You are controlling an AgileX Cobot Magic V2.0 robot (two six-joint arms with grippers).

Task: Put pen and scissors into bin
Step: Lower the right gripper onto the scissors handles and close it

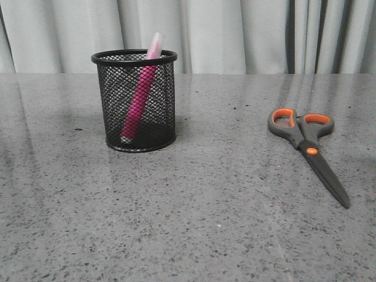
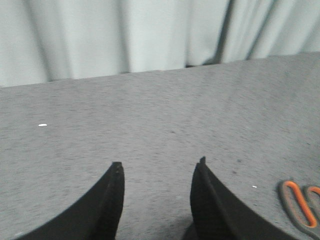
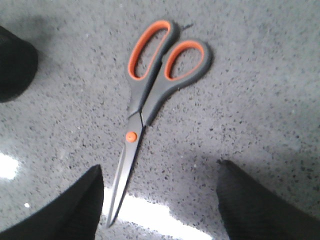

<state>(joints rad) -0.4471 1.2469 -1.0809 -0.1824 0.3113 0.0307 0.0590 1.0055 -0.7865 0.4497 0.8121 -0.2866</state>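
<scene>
Scissors [image 1: 308, 144] with dark grey handles lined orange inside the loops, an orange pivot screw and dark grey blades lie flat on the grey speckled stone-look table [image 1: 223, 223], on its right half in the front view. Blades are closed. Handle loops point toward the far edge and the pale pleated curtain [image 1: 235, 35]; the blade tip points toward the near edge and slightly rightward.

Slim magenta-pink pen [image 1: 141, 94] with pale translucent whitish cap stands inside the small round black wire-mesh bin [image 1: 135, 100]. It is tilted, cap end leaning against the rim at the far right side and projecting above it, lower end resting on the base toward the left. The bin stands upright on the left half of the table, well apart from the scissors.

Right gripper [image 3: 160, 200]: the fingers [image 3: 80, 210] are spread wide and hold nothing. In the right wrist view the scissors [image 3: 152, 95] lie on the table [image 3: 260, 110] below the gripper, the blade tip falling between the two fingers, nearer one of them; contact with the blades is not evident. A dark rounded shape at the edge of that view cannot be identified with certainty.

Left gripper [image 2: 157, 200]: the fingers [image 2: 107, 205] are parted, with bare table [image 2: 150, 115] visible between them, and nothing is held. The orange-lined scissor handles [image 2: 300, 202] appear at the edge of the left wrist view, apart from the fingers. The curtain [image 2: 125, 35] hangs beyond the far table edge.
</scene>
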